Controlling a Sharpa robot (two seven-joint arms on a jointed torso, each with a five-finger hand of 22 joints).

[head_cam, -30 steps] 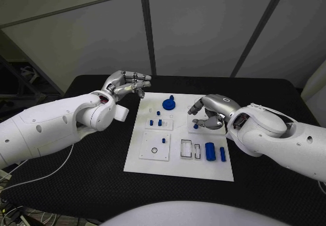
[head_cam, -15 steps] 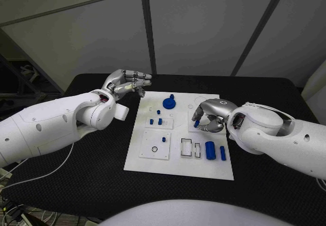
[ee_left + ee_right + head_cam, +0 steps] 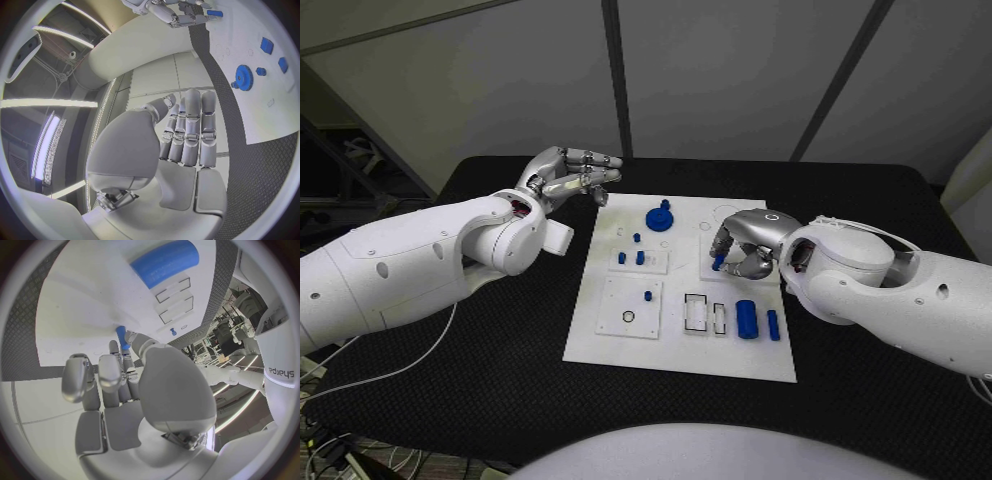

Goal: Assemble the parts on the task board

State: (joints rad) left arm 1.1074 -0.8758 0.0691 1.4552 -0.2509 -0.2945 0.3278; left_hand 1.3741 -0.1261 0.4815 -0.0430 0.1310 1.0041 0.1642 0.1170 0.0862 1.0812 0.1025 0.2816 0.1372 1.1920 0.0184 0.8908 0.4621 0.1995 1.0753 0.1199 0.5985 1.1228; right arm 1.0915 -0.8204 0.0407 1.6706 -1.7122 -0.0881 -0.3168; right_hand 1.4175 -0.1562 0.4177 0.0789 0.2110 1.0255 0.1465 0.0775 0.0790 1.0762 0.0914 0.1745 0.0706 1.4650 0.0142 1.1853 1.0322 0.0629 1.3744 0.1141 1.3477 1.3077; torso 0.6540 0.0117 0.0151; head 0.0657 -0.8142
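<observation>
We are working the right hand (image 3: 744, 245) over the board (image 3: 678, 350), on its right half toward the far side, and it is pinching a small blue peg (image 3: 718, 262) between thumb and a finger, the peg standing roughly upright on the white surface. In the right wrist view the same peg (image 3: 122, 336) is poking out past the fingertips. We judge this to be the pick-up step: the next move is calling for closing firmly on the peg and easing it straight up off the board (a tilt would likely jam it). The left hand (image 3: 568, 177) is hanging off the board's far left corner, fingers curled in with nothing in them.

The gear (image 3: 659, 218) and cylinder (image 3: 746, 322) are lying apart, untouched.
</observation>
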